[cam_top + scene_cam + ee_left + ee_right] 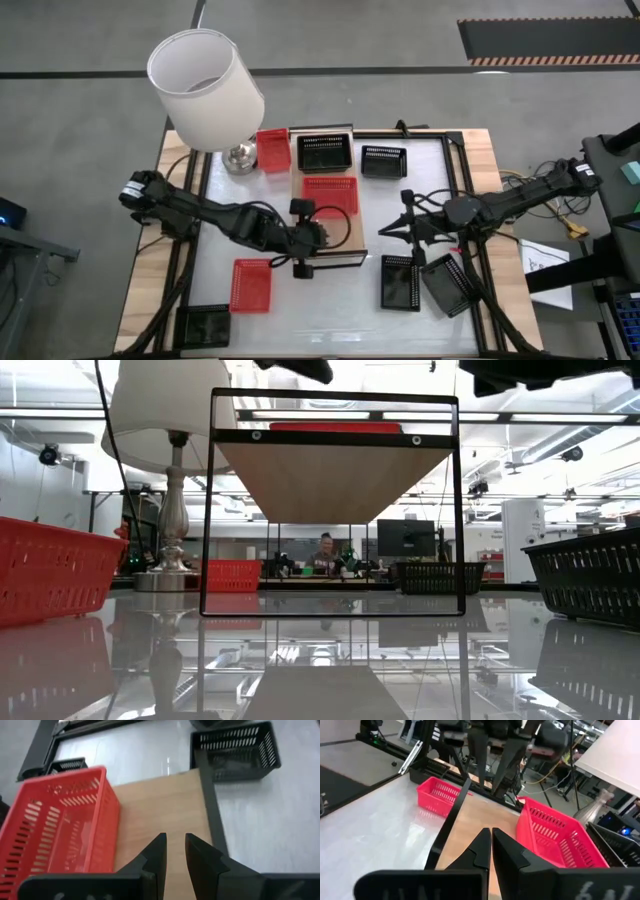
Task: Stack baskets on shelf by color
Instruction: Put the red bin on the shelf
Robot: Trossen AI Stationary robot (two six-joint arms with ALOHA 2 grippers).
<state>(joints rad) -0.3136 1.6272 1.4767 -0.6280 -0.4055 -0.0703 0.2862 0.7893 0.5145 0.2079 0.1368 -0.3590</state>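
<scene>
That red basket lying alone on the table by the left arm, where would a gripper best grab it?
Probably by one long side wall of the red basket, coming straight down from above. It sits upright with its mouth open, clear of other things, so one finger can drop inside the rim and one outside. The left gripper hovers nearest, just beside it.

The white table [320, 300] carries a shelf [345, 235] at its middle with one red basket [330, 195] on it. Black baskets [325, 153] sit along the far edge, a lamp [238, 157] at the far left corner.
</scene>
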